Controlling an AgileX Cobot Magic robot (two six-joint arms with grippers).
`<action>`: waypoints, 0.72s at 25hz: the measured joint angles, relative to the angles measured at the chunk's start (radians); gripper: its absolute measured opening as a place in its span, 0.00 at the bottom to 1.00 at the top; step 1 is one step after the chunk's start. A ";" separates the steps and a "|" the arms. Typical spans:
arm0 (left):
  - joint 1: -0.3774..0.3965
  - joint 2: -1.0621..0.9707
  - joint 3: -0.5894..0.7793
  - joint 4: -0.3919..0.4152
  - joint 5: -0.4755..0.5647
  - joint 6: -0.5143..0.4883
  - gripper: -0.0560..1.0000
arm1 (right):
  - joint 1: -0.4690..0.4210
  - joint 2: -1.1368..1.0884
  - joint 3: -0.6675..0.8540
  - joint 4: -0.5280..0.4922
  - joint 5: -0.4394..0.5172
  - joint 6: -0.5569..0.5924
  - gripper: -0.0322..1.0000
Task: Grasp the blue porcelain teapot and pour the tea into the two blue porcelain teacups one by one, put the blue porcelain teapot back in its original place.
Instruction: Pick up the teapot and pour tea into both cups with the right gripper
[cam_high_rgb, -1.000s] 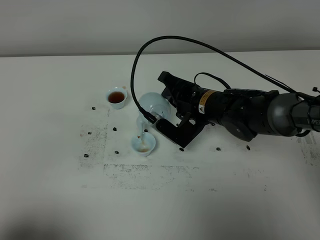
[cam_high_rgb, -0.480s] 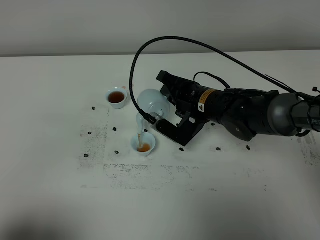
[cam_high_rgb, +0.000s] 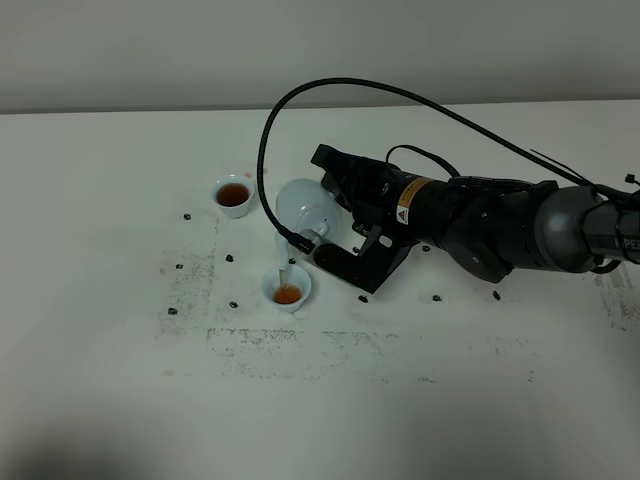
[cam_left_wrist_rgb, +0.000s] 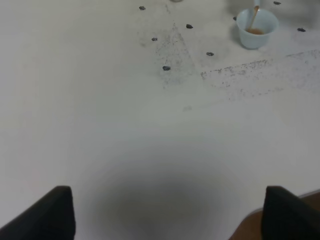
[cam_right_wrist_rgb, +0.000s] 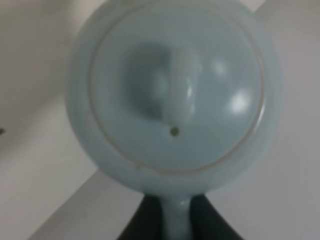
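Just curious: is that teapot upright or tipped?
Tipped: the teapot leans spout-down, a thin stream of tea falling into the teacup below.

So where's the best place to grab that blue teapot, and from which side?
By its loop handle, coming from the side opposite the spout. The blue porcelain teapot has a round glossy body too wide to pinch, while the thin handle slips between the fingers. The right gripper holds it that way, tipped over the near teacup.

high: looks down on table (cam_high_rgb: 100, 400) | left wrist: low, sees same teacup (cam_left_wrist_rgb: 256, 28) | right wrist: close on teapot (cam_right_wrist_rgb: 172, 95)
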 joint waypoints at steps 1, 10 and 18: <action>0.000 0.000 0.000 0.000 0.000 0.000 0.74 | 0.000 0.000 0.000 0.000 -0.001 -0.006 0.07; 0.000 0.000 0.000 0.000 0.000 0.000 0.74 | 0.000 0.000 0.000 0.003 -0.006 -0.065 0.07; 0.000 0.000 0.000 0.000 0.000 0.000 0.74 | 0.000 0.000 0.000 0.010 -0.019 -0.097 0.07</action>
